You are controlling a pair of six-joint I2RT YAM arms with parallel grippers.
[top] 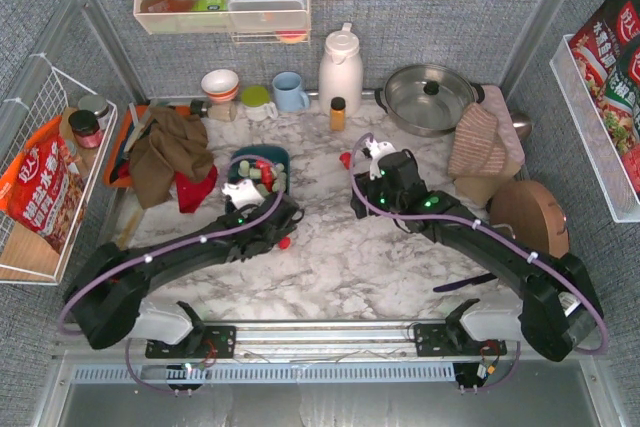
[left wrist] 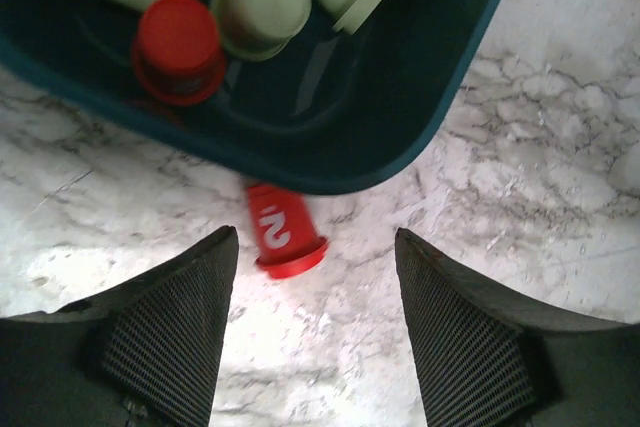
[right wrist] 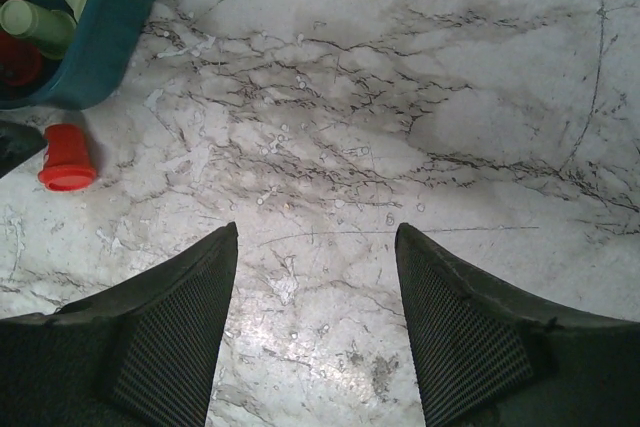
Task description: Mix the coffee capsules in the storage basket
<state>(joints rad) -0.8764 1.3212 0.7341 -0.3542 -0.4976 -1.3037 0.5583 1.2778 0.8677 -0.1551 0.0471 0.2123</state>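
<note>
I see the mint-green and red plastic coffee capsules (left wrist: 262, 9) piled in the dark teal, round-cornered storage basket (left wrist: 400, 127), left of centre on the white marble tabletop (right wrist: 420, 97). One red capsule (left wrist: 280, 232) lies just outside its wall. My left gripper (left wrist: 316, 237) hovers before it, jaws apart and empty. My right gripper (right wrist: 315, 237) is likewise spread, over bare marble.

We stretch both arms inward from the near edge of the worktop (top: 330, 257). Our left gripper (left wrist: 317, 247) tilts down left of centre, jaws parted; our right gripper (right wrist: 317, 242) tilts down right of centre, jaws parted.
</note>
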